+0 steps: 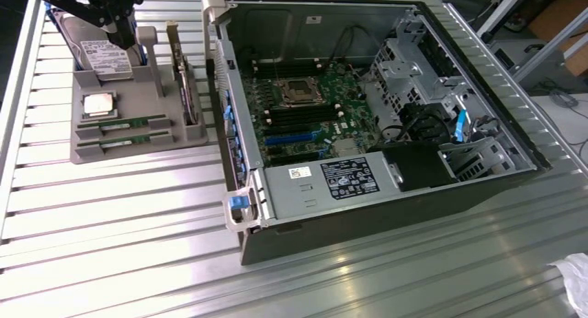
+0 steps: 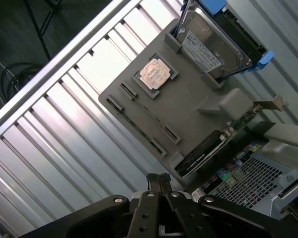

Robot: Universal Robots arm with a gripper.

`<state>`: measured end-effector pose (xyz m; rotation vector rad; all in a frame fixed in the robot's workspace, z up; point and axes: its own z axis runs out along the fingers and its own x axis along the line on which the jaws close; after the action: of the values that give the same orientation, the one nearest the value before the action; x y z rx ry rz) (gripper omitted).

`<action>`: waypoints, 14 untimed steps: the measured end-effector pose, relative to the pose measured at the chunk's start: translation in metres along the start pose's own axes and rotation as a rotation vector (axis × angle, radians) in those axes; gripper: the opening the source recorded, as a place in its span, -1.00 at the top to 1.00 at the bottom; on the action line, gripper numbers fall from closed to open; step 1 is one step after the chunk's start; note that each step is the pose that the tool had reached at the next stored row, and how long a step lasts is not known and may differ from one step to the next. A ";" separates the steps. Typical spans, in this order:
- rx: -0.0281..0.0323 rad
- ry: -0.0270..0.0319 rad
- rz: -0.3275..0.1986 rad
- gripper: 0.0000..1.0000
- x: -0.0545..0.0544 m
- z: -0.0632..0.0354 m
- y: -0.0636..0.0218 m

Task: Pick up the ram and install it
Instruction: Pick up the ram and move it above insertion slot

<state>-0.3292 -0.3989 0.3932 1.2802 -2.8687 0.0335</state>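
Exterior view: your end effector (image 1: 117, 37) is shut and empty. The ram (image 1: 115, 123) lies camera-side of it, slotted in the tray (image 1: 147, 101), long axis running that view's left-right.

Ribbed aluminium table (image 1: 120, 215) across most of the exterior view, with hard overhead glare in bright bands from 7 to 9 o'clock. Beyond the table edge at 1 to 2 o'clock: slanted aluminium struts (image 1: 551, 48), brown cardboard box (image 1: 568, 12), black cable (image 1: 551, 89). White crumpled sheet (image 1: 574, 280) at 4 o'clock. Wrist view: dark floor (image 2: 20, 29) past the table rim, loose cables (image 2: 12, 79) on it.
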 end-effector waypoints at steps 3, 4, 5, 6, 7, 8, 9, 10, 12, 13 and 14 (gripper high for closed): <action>0.0011 0.0006 -0.020 0.79 0.000 0.0000 0.0000; 0.0013 0.0007 -0.025 0.79 0.000 0.0000 0.0000; 0.0017 0.0009 -0.032 0.79 0.000 0.0000 0.0000; 0.0020 0.0011 -0.037 0.79 0.000 0.0000 0.0000; 0.0022 0.0012 -0.041 0.79 0.000 0.0000 0.0000; 0.0025 0.0014 -0.046 0.79 0.000 0.0000 0.0000; 0.0027 0.0015 -0.050 0.79 0.000 0.0000 0.0000; 0.0032 0.0018 -0.059 0.79 0.000 0.0000 0.0000; 0.0037 0.0021 -0.068 0.79 0.000 0.0000 0.0000; 0.0041 0.0024 -0.075 0.79 0.000 0.0000 0.0000; 0.0043 0.0024 -0.078 0.79 0.000 0.0001 0.0000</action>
<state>-0.3292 -0.3989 0.3932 1.3911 -2.8150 0.0412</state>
